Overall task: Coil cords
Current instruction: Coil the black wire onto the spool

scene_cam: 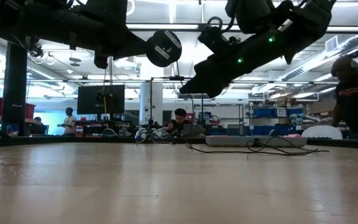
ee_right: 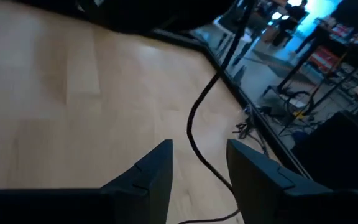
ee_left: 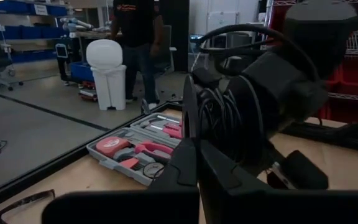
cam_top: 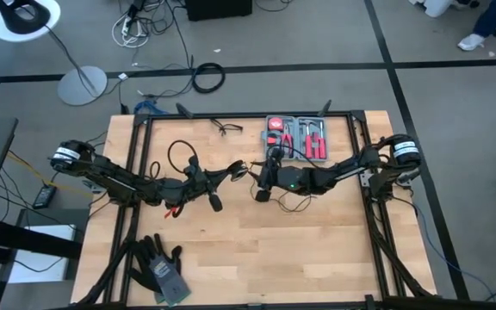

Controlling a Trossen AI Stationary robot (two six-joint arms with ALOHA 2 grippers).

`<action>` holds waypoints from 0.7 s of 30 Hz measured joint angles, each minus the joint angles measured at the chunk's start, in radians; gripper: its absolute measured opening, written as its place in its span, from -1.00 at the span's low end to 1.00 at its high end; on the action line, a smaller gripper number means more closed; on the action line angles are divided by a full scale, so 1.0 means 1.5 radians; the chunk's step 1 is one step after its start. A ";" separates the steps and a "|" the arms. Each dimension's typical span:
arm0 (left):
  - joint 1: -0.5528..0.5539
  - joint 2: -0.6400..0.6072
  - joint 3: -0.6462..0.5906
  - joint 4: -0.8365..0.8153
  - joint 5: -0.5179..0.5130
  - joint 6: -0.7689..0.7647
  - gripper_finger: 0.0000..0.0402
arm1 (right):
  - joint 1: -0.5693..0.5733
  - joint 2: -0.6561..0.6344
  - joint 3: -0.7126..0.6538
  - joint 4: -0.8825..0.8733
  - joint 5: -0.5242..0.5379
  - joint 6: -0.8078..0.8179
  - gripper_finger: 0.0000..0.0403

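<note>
The right end effector hangs spread, the thin black cord passing between its fingers. The left end effector is pressed together above the desk.

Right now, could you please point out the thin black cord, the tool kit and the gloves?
thin black cord (ee_right: 194, 121): right wrist view, on its curved stretch over the wood.
tool kit (cam_top: 297, 138): high view, on the tray's middle.
gloves (cam_top: 158, 265): high view, on the palm.
</note>
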 joint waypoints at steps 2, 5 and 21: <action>0.000 0.000 0.000 0.004 0.000 0.000 -1.00 | -0.005 -0.001 0.002 -0.015 -0.013 0.001 -0.26; 0.000 0.000 0.000 0.017 0.008 0.000 -1.00 | -0.010 -0.001 0.002 -0.022 -0.010 0.001 -0.28; 0.003 0.000 0.000 0.034 -0.044 -0.003 -1.00 | -0.024 0.030 0.017 -0.051 -0.085 0.146 -0.98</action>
